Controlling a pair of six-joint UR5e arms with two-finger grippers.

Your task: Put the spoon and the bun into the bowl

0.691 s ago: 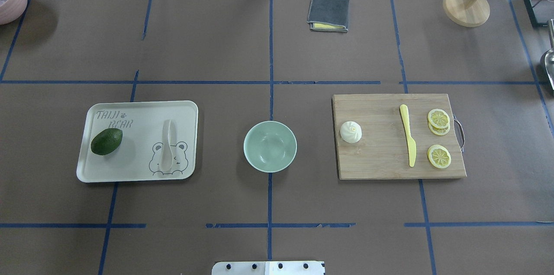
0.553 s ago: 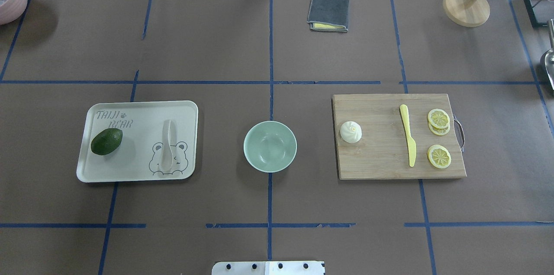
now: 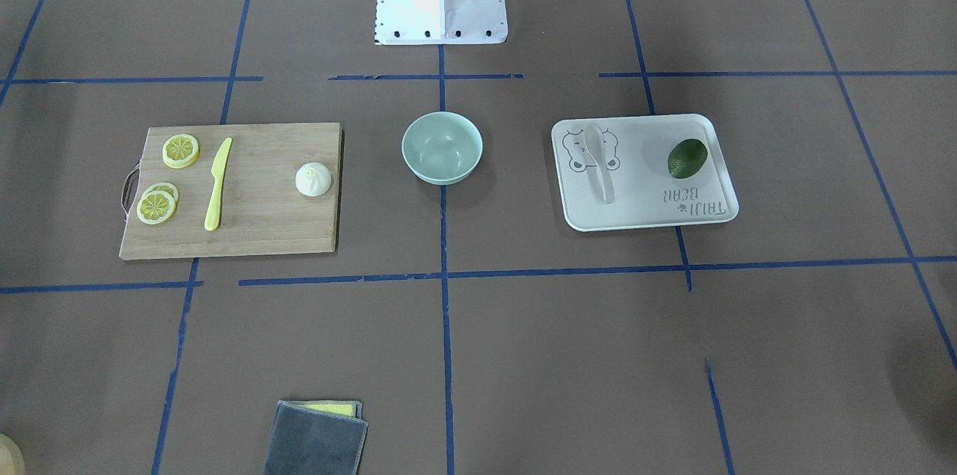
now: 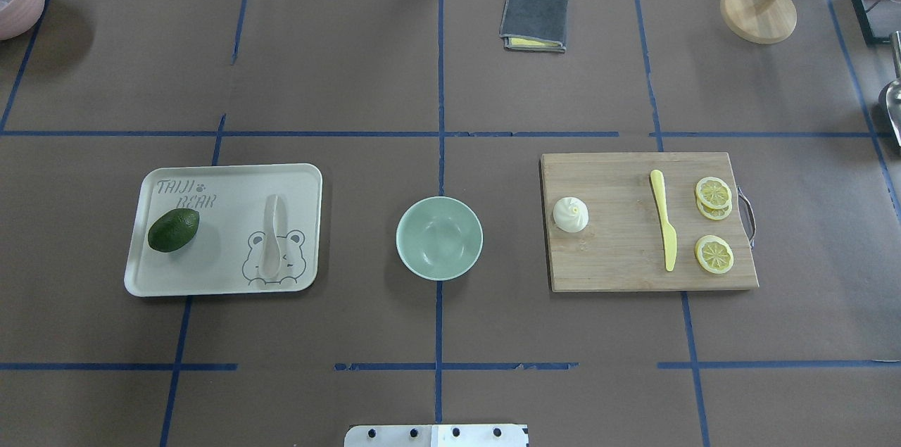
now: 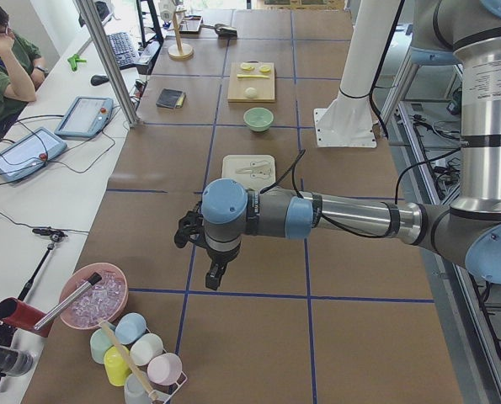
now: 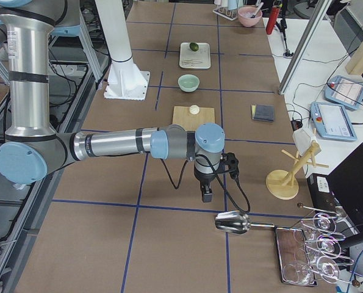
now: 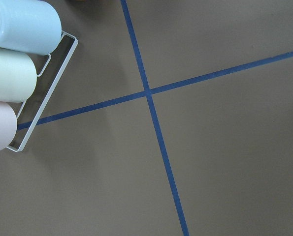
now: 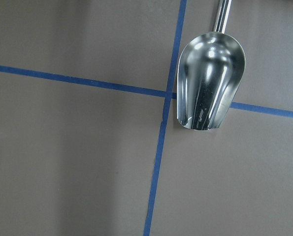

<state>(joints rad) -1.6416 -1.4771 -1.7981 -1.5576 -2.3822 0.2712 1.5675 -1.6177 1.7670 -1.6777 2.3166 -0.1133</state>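
Though L gripper (image 5: 215, 276) and R gripper (image 6: 205, 196) show side-on, can't tell open/shut; far from both: oval-scoop spoon (image 4: 271, 237), pleated round bun (image 4: 570, 214), smooth mint bowl (image 4: 439, 243).

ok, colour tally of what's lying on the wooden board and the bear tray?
Yellow: 4 (3 round lemon slices, 1 plastic knife)
White: 2 (1 pleated steamed bun, 1 off-white plastic soup spoon)
Green: 1 (dark oval avocado)
Total: 7

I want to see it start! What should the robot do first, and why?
Probably swing the left tool toward the spoon on the tray: spoon and bun both lie outside the bowl, and that tool hangs far at the table's end.
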